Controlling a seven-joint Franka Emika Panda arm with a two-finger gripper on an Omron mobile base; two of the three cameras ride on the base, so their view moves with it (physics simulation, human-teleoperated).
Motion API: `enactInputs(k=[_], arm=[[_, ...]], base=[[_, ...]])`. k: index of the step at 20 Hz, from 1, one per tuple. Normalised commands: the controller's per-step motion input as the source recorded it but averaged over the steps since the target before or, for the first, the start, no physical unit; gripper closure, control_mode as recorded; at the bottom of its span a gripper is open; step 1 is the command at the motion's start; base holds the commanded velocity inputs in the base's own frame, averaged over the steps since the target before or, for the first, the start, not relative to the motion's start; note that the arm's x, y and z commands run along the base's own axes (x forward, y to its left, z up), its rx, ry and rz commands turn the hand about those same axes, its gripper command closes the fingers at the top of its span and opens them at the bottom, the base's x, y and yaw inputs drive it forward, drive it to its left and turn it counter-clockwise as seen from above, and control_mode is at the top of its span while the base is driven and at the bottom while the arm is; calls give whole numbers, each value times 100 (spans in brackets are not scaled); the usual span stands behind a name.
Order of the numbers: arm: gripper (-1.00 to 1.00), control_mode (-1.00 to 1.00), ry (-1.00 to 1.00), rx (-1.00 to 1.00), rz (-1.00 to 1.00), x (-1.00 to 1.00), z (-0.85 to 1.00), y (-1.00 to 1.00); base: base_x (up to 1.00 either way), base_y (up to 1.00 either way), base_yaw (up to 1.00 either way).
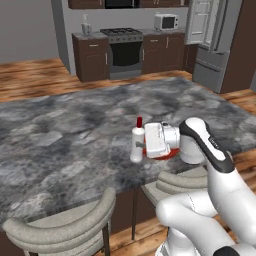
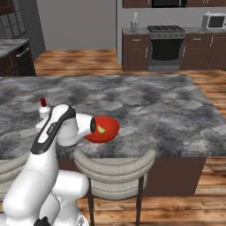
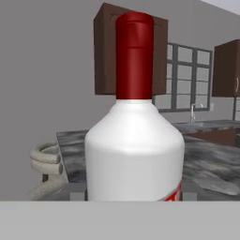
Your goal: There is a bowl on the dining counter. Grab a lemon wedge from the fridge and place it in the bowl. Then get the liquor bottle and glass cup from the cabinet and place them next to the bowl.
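My claw [image 1: 136, 145] sits low over the near edge of the desk [image 1: 65, 130], and from the hand view the liquor bottle [image 3: 135, 154] stands right up against the camera, white body and red cap upright. The fingertips themselves are hidden behind the bottle and the grey band, so I cannot see contact directly; judging by how the bottle stands square in front of the hand, I take the claw to be pinching the liquor bottle around its body. In the left base view the bottle is upright at the front of the hand, its base at or just above the stone; I can't tell which.

Holding it by the body and keeping it vertical makes sense to me: it can go straight down onto its base without tipping.

Just beside the hand, on the far side of the wrist, is the red bowl [image 2: 106, 129], and the right base view shows the yellow lemon wedge [image 2: 101, 129] lying inside it. So the bottle is already near the bowl, which is where the task wants it. I see no glass cup on the desk, so I judge that part is not yet done.

Around me: two grey stools [image 2: 115, 170] tucked under the desk edge, close below the arm. The fridge [image 1: 212, 35] stands with its door open across the room.
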Motion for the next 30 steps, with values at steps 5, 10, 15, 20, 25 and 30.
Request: enactInputs(k=[5, 10, 15, 20, 25, 30], arm=[[100, -100, -6, -1, 0, 0, -32, 0], [100, -100, -8, -1, 0, 0, -23, 3], [100, -100, -4, -2, 0, 5, -25, 12], [100, -100, 0, -1, 0, 22, -22, 5], [100, -100, 1, 0, 0, 14, -33, 0], [100, -100, 0, 0, 0, 12, -31, 0]], base=[[0, 0, 0], [0, 0, 0], [0, 0, 0], [0, 0, 0], [0, 0, 0], [0, 0, 0]])
